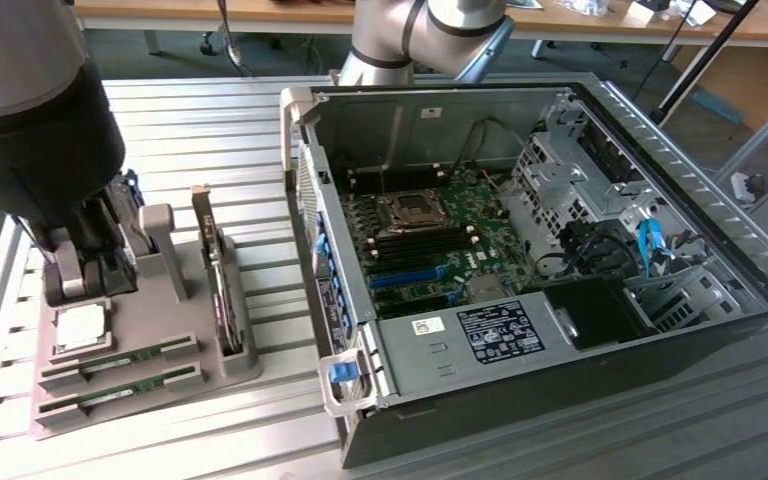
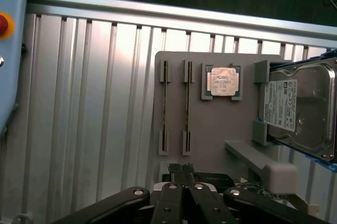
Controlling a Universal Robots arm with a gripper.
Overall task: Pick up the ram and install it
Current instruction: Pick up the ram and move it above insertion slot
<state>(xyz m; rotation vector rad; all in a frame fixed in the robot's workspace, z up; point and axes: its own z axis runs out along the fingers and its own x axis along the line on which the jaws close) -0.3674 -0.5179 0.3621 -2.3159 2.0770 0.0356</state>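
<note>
Two green ram sticks stand on edge in slots of a grey holder tray, at the exterior view's left. In the wrist view they are thin dark strips side by side. My gripper hangs above the far part of the tray, short of the sticks and touching neither. Its fingertips are together, shut on nothing. The open computer case lies to the exterior view's right, with black memory slots on its motherboard.
On the same tray are a silver processor chip, an upright hard drive and a dark expansion card. The case's raised wall stands between tray and motherboard. Everything rests on a ribbed metal table.
</note>
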